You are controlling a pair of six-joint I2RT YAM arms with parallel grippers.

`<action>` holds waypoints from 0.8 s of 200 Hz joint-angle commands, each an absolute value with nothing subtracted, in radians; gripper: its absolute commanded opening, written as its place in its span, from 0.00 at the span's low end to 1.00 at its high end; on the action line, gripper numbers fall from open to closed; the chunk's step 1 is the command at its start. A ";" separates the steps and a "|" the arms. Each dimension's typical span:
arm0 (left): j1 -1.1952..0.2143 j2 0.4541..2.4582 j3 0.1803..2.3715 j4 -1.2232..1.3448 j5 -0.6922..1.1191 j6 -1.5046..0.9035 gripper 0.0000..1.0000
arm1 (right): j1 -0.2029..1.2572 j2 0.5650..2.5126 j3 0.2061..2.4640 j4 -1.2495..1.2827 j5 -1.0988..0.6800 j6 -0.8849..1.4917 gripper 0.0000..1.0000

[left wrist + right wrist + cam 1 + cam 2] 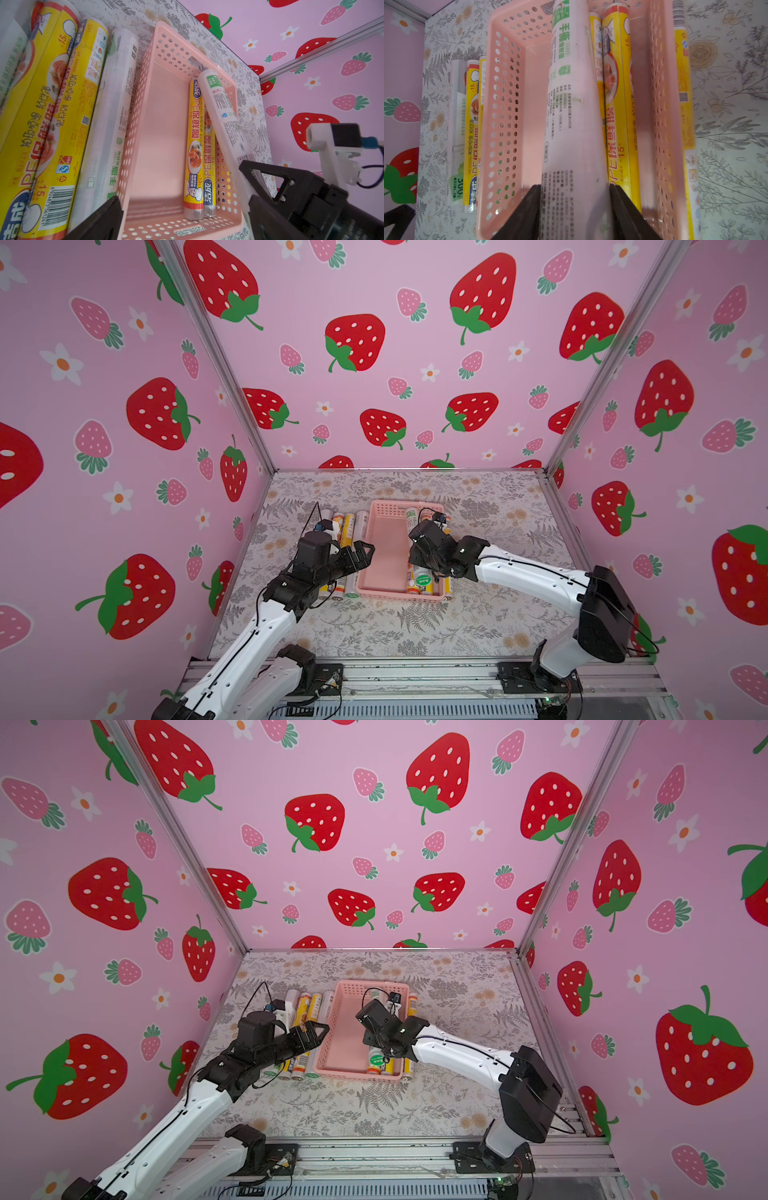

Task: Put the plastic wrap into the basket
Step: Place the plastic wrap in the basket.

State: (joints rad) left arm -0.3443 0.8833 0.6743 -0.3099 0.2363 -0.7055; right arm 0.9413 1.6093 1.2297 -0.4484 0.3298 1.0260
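White plastic wrap roll [571, 93], clamped in the right gripper [574, 187], slants ahead over the basket [500, 104]; released, its far end could hang on the rim.

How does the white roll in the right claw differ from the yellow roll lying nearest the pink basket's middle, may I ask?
The white, green-printed plastic wrap roll is clamped in the right claw; the yellow, red-printed roll lies free. The white roll slants above the pink perforated plastic basket; the yellow roll lies flat on its floor. Both are long, slim cylinders.
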 commanded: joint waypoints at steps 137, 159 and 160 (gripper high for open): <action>-0.342 0.777 0.620 -0.420 0.263 -0.711 1.00 | 1.031 1.851 1.299 -0.231 0.535 1.189 0.22; -0.344 0.771 0.622 -0.442 0.262 -0.709 1.00 | 1.037 1.873 1.304 -0.230 0.545 1.183 0.23; -0.344 0.770 0.621 -0.442 0.261 -0.710 1.00 | 1.037 1.875 1.305 -0.230 0.545 1.183 0.23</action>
